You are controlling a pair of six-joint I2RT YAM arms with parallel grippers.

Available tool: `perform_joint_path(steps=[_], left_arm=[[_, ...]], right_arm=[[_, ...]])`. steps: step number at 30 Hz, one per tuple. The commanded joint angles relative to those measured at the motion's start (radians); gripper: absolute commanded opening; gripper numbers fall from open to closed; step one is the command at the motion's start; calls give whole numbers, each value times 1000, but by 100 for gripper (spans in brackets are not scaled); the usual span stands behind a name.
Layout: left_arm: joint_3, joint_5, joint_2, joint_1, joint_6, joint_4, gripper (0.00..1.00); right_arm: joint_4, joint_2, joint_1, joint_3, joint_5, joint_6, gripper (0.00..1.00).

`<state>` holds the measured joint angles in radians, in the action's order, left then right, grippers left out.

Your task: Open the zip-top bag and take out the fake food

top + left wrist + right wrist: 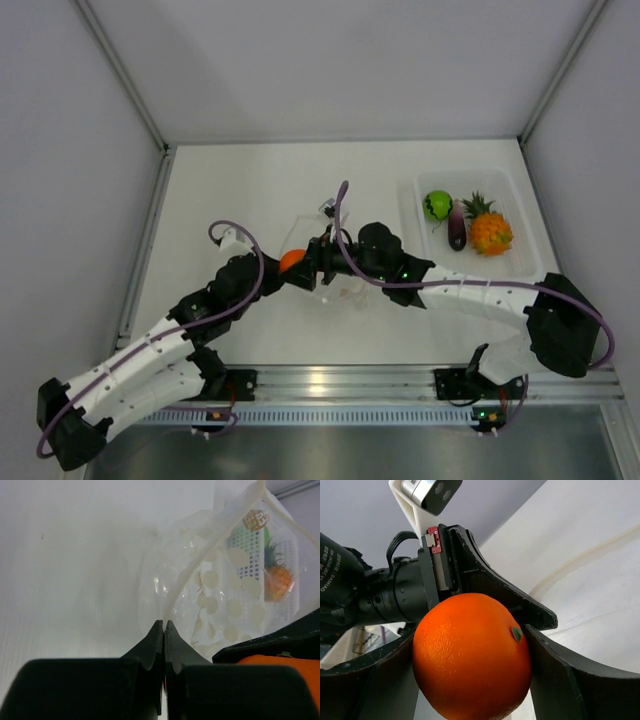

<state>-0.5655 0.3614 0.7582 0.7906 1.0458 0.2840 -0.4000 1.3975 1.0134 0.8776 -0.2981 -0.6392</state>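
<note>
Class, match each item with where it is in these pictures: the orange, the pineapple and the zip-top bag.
Items:
1. orange
2. pineapple
3. zip-top bag

Places:
A. lying in the clear tray
B. edge pinched by the left gripper
C. clamped between the fingers of the right gripper

Pairs: 1-C, 2-A, 3-B

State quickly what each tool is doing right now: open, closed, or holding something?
Left tool: closed, pinching the edge of the zip-top bag.
Right tool: closed on the small orange.
</note>
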Motion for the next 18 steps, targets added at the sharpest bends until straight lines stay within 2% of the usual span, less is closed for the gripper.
perform_joint_path(steps=[1, 4, 6, 7, 8, 9, 10, 12, 13, 14, 18], left_arm=[[6, 59, 21, -1, 6, -34, 0], [9, 88, 15, -1, 16, -34, 0], [7, 99, 10, -2, 17, -32, 0], [9, 109, 7, -2, 14, -31, 0], [7, 116, 3, -1, 13, -28, 0], [7, 123, -2, -2, 13, -23, 0], [6, 131, -3, -2, 16, -7, 0], [4, 155, -19, -2, 17, 4, 0], [4, 162, -25, -2, 17, 12, 0], [6, 171, -37, -2, 13, 15, 0], [0, 183, -53, -2, 0, 20, 0]], right_arm=[[-422, 18, 47, 96, -329, -226, 46], [-551, 49, 50, 100, -403, -365, 43], [-512, 22, 48, 98, -386, -344, 43], [-385, 2, 47, 106, -365, -306, 43], [-281, -50, 47, 115, -333, -193, 43], [-187, -78, 47, 126, -244, -136, 43], [-16, -104, 47, 141, -192, -88, 44], [111, -176, 47, 150, -34, 8, 45], [248, -196, 47, 165, 29, 38, 45], [301, -233, 47, 173, 131, 82, 46], [469, -328, 42, 173, 292, 164, 46]])
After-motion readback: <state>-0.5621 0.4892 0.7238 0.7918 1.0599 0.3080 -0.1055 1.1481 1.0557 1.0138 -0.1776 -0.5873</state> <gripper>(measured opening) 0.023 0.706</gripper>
